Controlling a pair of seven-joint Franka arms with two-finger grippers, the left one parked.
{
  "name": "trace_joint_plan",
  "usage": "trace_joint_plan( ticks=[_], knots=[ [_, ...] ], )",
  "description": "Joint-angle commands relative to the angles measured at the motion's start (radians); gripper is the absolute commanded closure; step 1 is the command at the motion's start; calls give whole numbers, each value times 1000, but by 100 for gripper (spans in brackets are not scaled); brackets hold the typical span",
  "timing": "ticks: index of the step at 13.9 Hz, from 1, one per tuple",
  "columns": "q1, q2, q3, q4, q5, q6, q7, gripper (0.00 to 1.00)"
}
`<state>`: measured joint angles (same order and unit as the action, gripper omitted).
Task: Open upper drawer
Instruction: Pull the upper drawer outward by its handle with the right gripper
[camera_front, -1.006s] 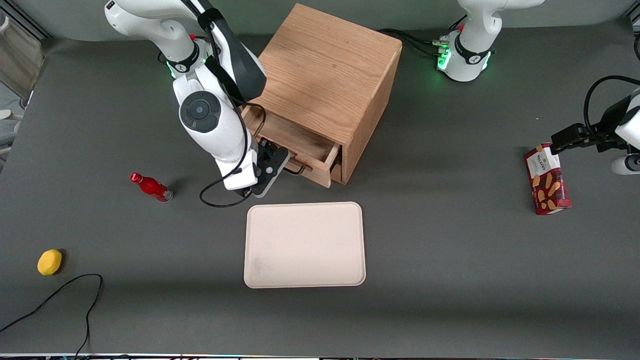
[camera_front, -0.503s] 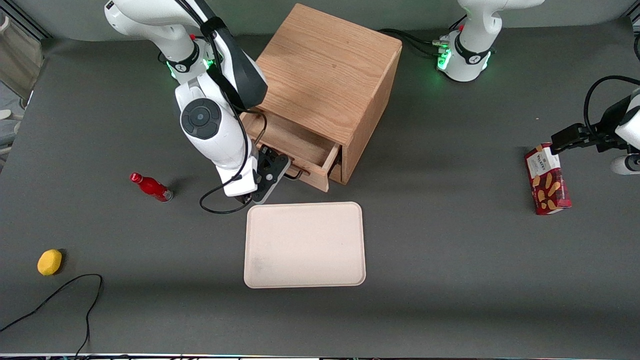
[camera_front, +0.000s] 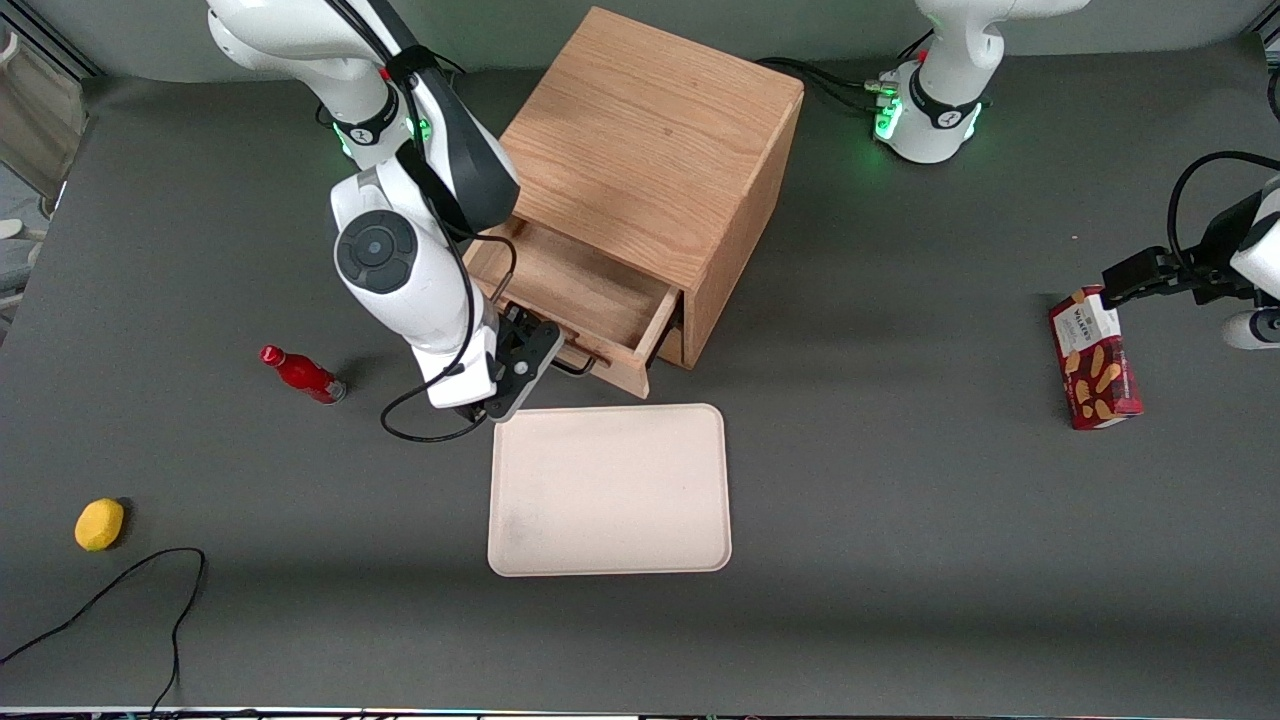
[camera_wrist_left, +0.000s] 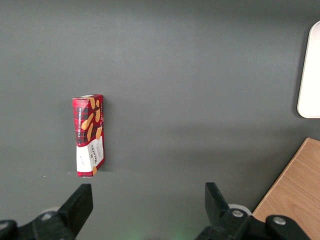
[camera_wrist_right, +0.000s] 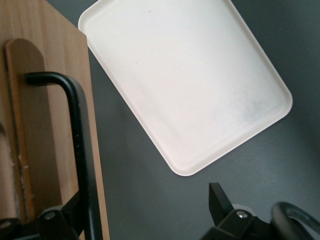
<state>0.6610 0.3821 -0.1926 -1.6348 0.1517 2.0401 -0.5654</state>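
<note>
The oak cabinet stands at the middle of the table. Its upper drawer is pulled partly out, and its bare wooden inside shows. In the right wrist view the drawer front and its thin black wire handle are close up. My right gripper is at that handle, in front of the drawer. The gripper is open, its jaws spread wide. The handle bar runs just inside one finger, while the other finger hangs over bare table.
A cream tray lies flat just in front of the drawer, nearer the camera; its rim shows in the right wrist view too. A red bottle and a yellow object lie toward the working arm's end. A biscuit box lies toward the parked arm's end.
The upper drawer has slid farther out of the cabinet toward the tray. My right gripper and forearm have moved the same way with the handle.
</note>
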Motion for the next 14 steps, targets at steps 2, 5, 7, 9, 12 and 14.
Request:
trace_joint_plan(
  ticks=[2,5,7,9,12,14],
  knots=[
    [-12,47,2,69,-6,-1,-33,0],
    [-23,75,2,102,-4,-3,-41,0],
    [-26,84,2,116,-4,-5,-48,0],
    [-44,90,4,131,0,-9,-80,0],
    [-52,95,4,139,2,-12,-83,0],
    [-60,103,4,145,3,-12,-83,0]
  ],
)
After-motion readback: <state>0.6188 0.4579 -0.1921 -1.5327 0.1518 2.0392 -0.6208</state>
